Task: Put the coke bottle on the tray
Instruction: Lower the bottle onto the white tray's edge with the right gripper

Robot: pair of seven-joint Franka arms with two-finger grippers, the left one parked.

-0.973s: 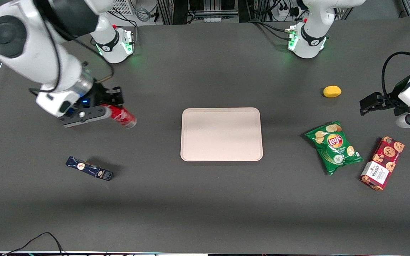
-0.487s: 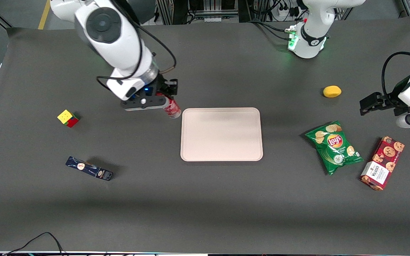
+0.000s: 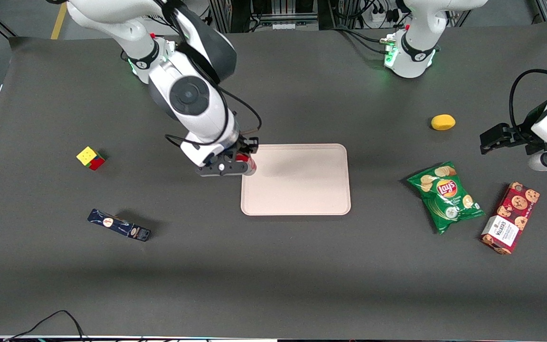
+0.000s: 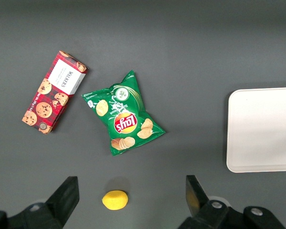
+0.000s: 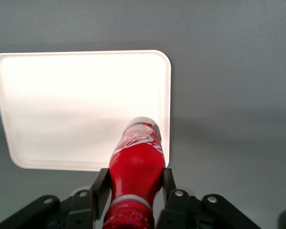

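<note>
My right gripper [image 3: 241, 164] is shut on the red coke bottle [image 3: 247, 163] and holds it above the tray's edge toward the working arm's end. In the right wrist view the gripper [image 5: 135, 185] clamps the bottle [image 5: 136, 167] near its neck, white script showing and silvery base pointing down over the tray's rim. The pale pinkish-beige tray [image 3: 302, 183] lies flat in the middle of the table and shows in the right wrist view [image 5: 76, 105] and, in part, the left wrist view [image 4: 262, 129]. Nothing lies on it.
A colour cube [image 3: 90, 157] and a dark blue box [image 3: 119, 225] lie toward the working arm's end. A lemon [image 3: 443, 122], a green Lay's chip bag [image 3: 445, 195] and a red cookie box [image 3: 510, 217] lie toward the parked arm's end.
My right gripper has carried the coke bottle from the working arm's end of the table to the tray's edge. The colour cube, hidden by the arm at first, now shows.
</note>
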